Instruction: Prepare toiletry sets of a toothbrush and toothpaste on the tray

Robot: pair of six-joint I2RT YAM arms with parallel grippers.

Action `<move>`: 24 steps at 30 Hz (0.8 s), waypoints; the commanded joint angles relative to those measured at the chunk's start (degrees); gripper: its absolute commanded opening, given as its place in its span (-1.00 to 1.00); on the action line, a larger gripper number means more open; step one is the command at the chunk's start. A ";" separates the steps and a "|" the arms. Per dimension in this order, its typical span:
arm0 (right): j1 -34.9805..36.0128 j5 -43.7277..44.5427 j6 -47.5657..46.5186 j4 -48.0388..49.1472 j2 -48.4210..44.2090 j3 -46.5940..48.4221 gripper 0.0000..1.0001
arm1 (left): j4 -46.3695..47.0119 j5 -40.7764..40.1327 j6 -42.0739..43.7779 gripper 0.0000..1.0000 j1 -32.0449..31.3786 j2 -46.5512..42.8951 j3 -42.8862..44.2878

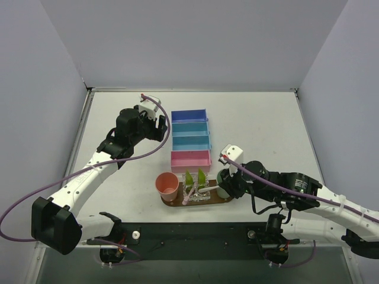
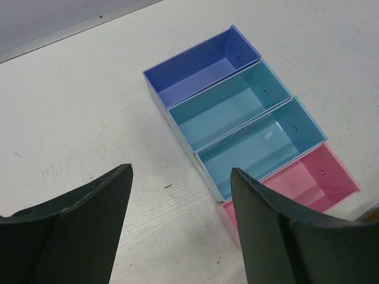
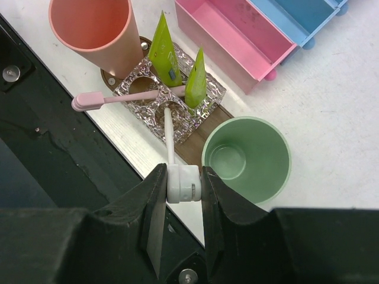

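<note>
Seating the white toothbrush (image 3: 170, 133): my right gripper (image 3: 182, 183) is clenched on its end, shaft running ahead into the clear holder (image 3: 133, 83); release comes next, I judge. Left gripper (image 2: 180, 201) gapes empty.

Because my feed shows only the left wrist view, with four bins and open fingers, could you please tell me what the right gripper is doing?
Observer: The right gripper is shut on the thick end of the white toothbrush, whose other end reaches into the clear holder.
Operator: Thank you. Where does that holder sit?
Observer: It is on the tray, between the salmon cup and the mint-green cup.
Operator: And the toothpaste, please?
Observer: Both yellow-green tubes stand upright in the holder, tips up.
</note>
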 commanded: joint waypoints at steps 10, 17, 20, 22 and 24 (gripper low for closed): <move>2.79 5.33 -1.44 4.35 2.17 -1.59 -1.00 | 0.92 -0.31 0.53 0.54 -0.04 0.12 0.40; 3.84 6.12 -2.40 5.14 3.93 -2.11 -1.00 | 0.92 -0.31 0.53 0.54 -0.04 0.21 0.40; 4.37 6.56 -3.19 6.02 4.37 -2.38 -1.00 | 0.92 -0.39 0.53 0.54 -0.04 0.21 0.40; 4.28 6.74 -3.54 6.37 4.72 -2.47 -1.00 | 0.83 -0.39 0.53 0.55 -0.04 0.30 0.40; 4.46 6.82 -4.16 6.46 5.51 -2.29 -1.00 | 0.92 -0.31 0.45 0.54 -0.04 0.38 0.40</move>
